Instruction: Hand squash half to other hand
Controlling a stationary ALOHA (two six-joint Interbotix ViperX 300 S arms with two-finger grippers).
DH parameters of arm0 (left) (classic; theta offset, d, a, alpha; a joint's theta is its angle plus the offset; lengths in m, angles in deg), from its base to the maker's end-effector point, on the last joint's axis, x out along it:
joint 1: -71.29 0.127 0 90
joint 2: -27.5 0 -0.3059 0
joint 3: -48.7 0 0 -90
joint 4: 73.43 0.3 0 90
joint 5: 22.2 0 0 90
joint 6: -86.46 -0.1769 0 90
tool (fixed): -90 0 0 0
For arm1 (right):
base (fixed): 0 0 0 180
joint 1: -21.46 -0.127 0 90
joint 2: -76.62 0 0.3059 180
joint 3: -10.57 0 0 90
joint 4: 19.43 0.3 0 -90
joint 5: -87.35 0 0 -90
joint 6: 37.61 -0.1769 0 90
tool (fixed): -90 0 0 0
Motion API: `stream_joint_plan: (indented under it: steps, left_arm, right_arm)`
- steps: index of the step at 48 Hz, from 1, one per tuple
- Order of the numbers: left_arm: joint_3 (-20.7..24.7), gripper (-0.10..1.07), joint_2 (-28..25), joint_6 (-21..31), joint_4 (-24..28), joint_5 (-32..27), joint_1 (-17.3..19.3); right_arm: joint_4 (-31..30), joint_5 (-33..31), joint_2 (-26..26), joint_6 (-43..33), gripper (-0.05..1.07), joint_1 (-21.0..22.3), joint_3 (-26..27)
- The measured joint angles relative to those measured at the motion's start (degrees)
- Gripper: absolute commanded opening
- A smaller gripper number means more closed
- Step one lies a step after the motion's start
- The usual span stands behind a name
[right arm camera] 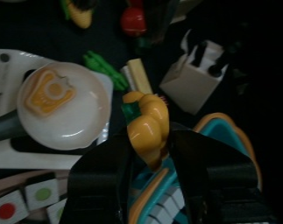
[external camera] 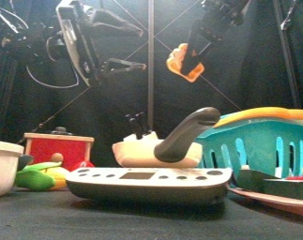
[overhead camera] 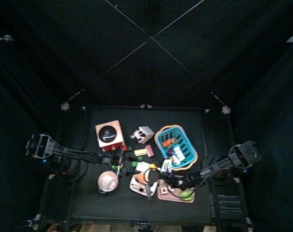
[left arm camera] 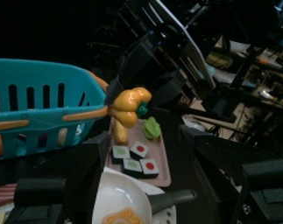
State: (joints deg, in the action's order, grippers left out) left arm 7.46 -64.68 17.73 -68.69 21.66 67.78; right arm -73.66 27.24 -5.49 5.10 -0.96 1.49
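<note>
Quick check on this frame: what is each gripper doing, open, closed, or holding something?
Right gripper: closed on the squash half, lifted above the table.
Left gripper: raised, nothing seen in it; jaws open.

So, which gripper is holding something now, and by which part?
The right gripper holds the orange squash half by its narrow end, lifted above the table; the wider end sticks out. The left gripper holds nothing visible.

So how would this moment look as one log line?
right gripper: holds squash aloft | left gripper: near, not touching | handover: pending
</note>
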Motion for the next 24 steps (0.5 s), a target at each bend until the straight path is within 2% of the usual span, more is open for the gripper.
stream_joint_plan:
  steps: [11,16,24]
  left_arm:
    - [1.58,0.98,-3.78,0.26,-7.03,5.98,0.0]
    - [2.72,0.98,-5.89,0.09,-10.11,6.24,-0.44]
    - [4.48,0.98,-8.61,0.09,-11.95,6.24,-0.88]
  right_arm:
    - [-3.69,-3.52,1.93,0.0,0.7,-0.09,0.44]
    - [-4.39,-4.57,2.55,0.09,0.7,0.0,0.7]
    - [-5.98,-5.01,3.96,0.09,0.7,0.18,1.23]
